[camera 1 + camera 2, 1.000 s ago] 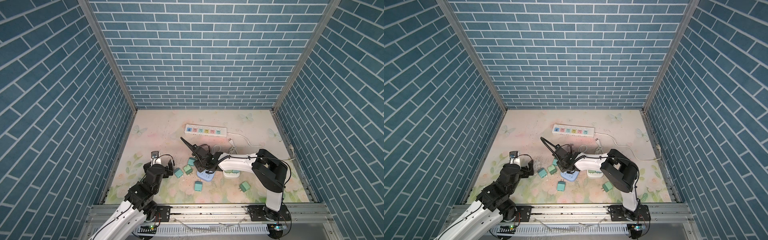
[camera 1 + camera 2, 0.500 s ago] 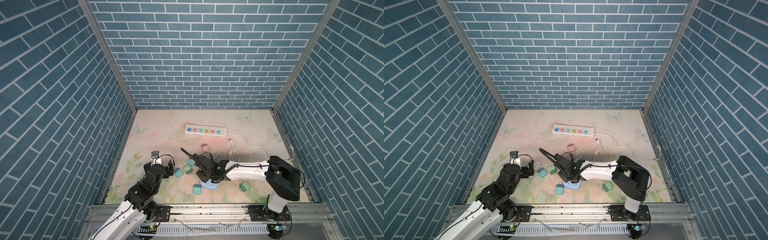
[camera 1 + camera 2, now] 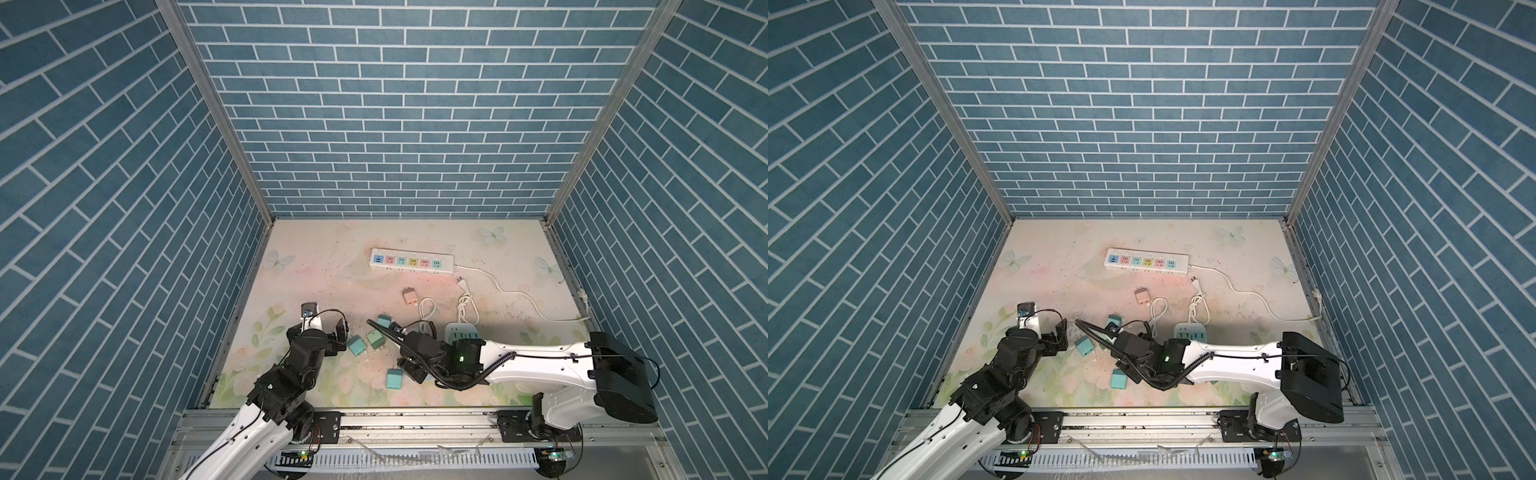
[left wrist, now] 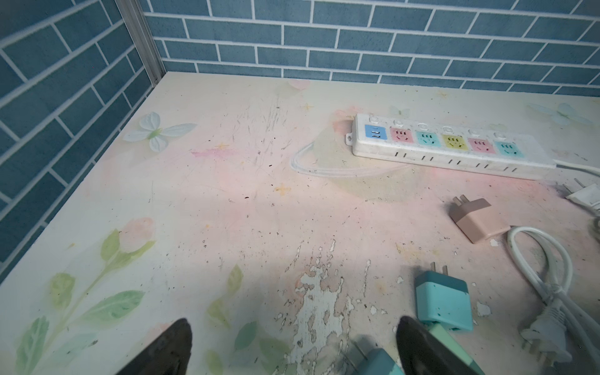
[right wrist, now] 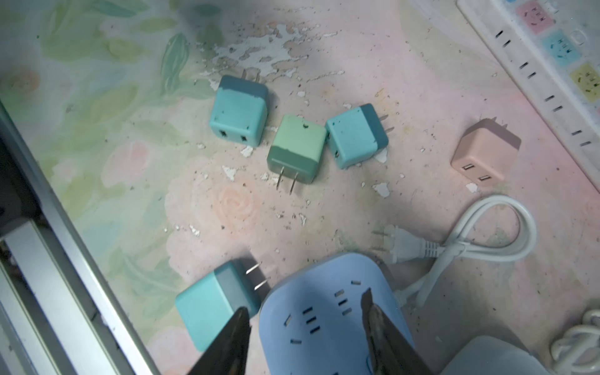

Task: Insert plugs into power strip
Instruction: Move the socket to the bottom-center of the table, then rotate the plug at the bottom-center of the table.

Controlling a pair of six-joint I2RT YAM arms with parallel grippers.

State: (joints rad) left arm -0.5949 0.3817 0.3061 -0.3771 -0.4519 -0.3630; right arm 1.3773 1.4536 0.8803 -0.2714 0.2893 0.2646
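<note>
Plug (image 5: pixel 207 305), teal, on counter (image 5: pixel 324 211) just beside right end effector (image 5: pixel 304 298): half-spread, empty, straddling blue socket block (image 5: pixel 324 350). Shift over plug, clamp flat sides, prongs clear. Left end effector (image 4: pixel 292 318) fully spread, empty. Strip (image 3: pixel 409 264) far, sockets bare.

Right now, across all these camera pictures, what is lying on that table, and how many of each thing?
power strip: one, white with coloured sockets, far middle of the table.
teal plugs: three, two mid-table, one beside the right gripper.
green plug: one, between the two mid-table teal ones.
pinkish-tan plug: one, between strip and cluster.
white cords: two, looped, near the pinkish-tan plug.
green-and-white socket block: one, partly behind the right arm.
pale blue socket block: one, under the right gripper.
left gripper: black, open, empty.
right gripper: black, jaws apart at the blue block; grip unclear.
</note>
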